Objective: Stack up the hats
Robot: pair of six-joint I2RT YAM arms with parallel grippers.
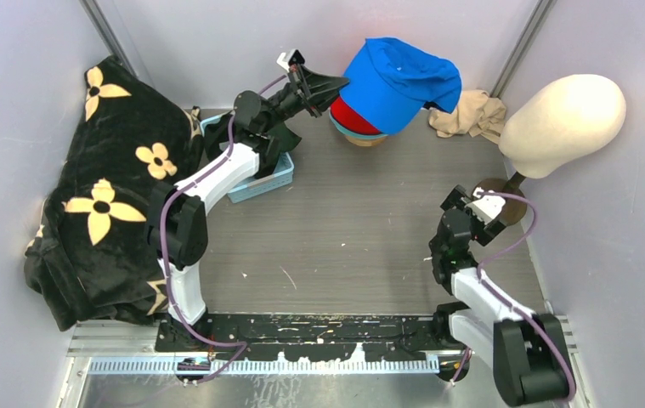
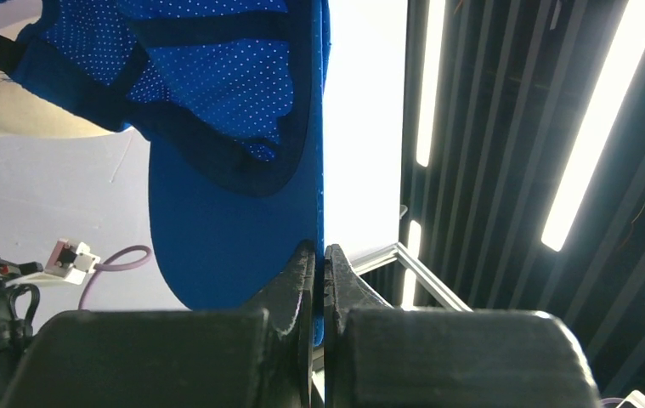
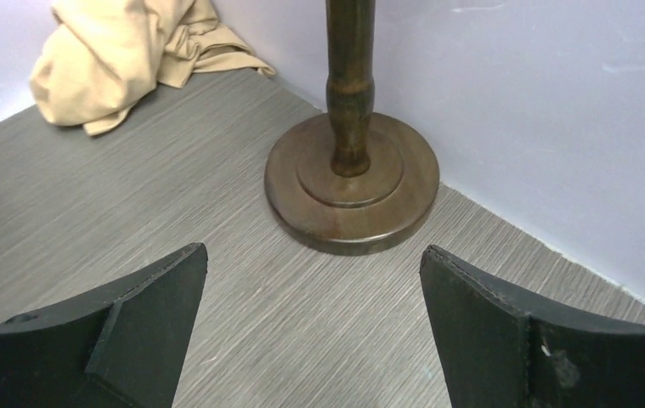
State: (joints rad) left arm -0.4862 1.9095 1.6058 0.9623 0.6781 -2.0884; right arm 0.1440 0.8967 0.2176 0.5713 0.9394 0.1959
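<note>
**A:** From above, we see the left gripper (image 1: 327, 89) at twelve o'clock, pinching the brim of the blue cap (image 1: 399, 81). The cap sits over the red hat (image 1: 353, 117).

**B:** We judge it's the carrying step. Next we must keep hold of the brim while the right gripper grasps the stand. The right gripper (image 1: 472, 200) waits at three o'clock.

**A:** At our left wrist the fingers clamp the brim's edge, and the hats beneath are out of sight.

**B:** At our right wrist the claw gapes wide and holds nothing. The wooden stand base (image 3: 353, 191) is at twelve, the beige rag (image 3: 123, 59) at ten. We can barely make out what lies under the red hat.
</note>
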